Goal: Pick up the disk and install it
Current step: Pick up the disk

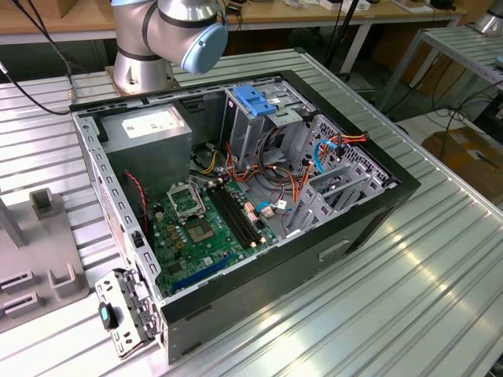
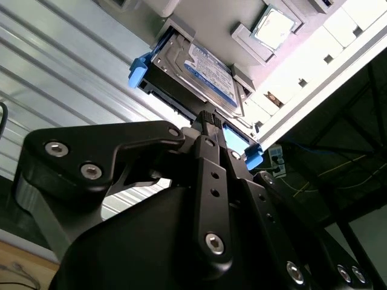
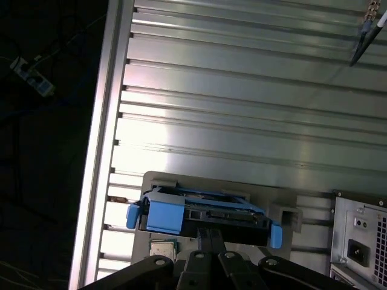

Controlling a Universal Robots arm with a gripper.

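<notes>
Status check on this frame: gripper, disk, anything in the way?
Gripper at edge of disk. Disk sitting in grey holder, outside the computer case. No obstruction seen.

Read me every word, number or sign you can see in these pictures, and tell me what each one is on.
None can be read.
White-and-blue label on the disk, second wrist view: print blurred, unreadable.
White label on the power supply, exterior view: too small to read.
</notes>
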